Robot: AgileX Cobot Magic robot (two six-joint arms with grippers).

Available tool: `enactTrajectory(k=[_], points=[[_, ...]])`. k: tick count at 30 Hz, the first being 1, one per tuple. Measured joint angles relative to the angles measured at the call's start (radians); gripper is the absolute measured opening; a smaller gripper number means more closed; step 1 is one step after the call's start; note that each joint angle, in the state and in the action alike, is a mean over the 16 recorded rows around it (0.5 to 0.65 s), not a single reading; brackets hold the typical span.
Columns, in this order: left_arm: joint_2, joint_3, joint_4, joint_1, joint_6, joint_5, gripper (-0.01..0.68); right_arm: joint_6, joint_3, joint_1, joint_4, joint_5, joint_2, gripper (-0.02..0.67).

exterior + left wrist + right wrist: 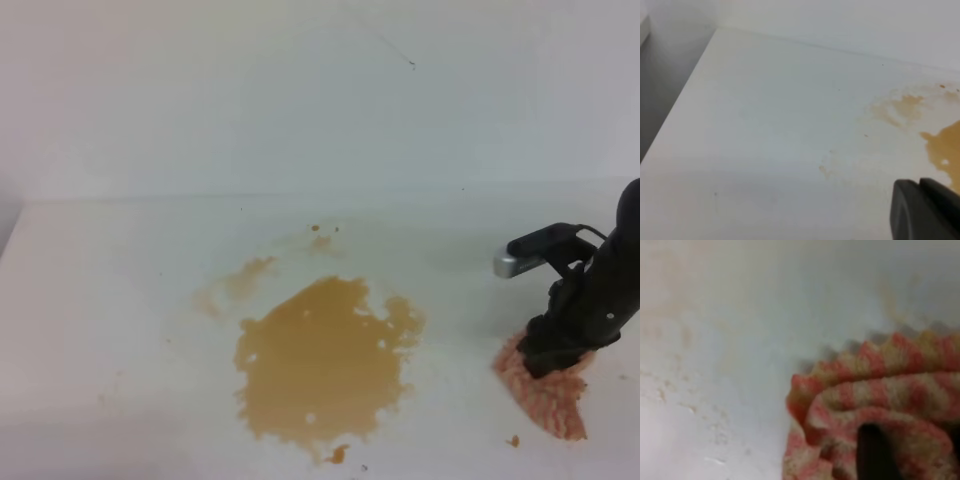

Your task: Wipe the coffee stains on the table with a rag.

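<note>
High view: right pincer (552, 362) was down on the rag (548, 398), at the bench's (120, 300) front right. The arm hid the jaws here, so their spread couldn't be read. Rag lay bunched, well apart from the big stain (320, 360), which sat mid-bench. Paler smears (240, 282) sat up-left of the blotch, and a small crumb (514, 440) lay just beside the rag.

Left wrist: left pincer (925, 210) showed only as a dark corner at bottom right, state unreadable, nothing seen in it. Bare bench (765, 140) ahead, stain edge (945, 150) at right.

Right wrist: rag (880, 400) filled the lower right, folded, with one dark finger (875, 452) pressed into the folds. Whether it was gripped couldn't be told.
</note>
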Motion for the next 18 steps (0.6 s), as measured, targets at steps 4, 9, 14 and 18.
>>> enactTrajectory(k=[4,9,14,18], points=[[0.000,0.000,0.000,0.000,0.000,0.000,-0.003,0.010,-0.014,0.014,-0.002,0.003,0.040,0.253],[0.000,0.000,0.000,0.000,0.000,0.000,-0.003,0.030,-0.064,0.049,-0.004,0.026,0.089,0.164],[0.000,0.000,0.000,0.000,0.000,0.000,-0.003,0.050,-0.155,0.099,-0.004,0.056,0.152,0.124],[0.000,0.000,0.000,0.000,0.000,0.000,-0.003,0.067,-0.261,0.142,0.000,0.090,0.216,0.120]])
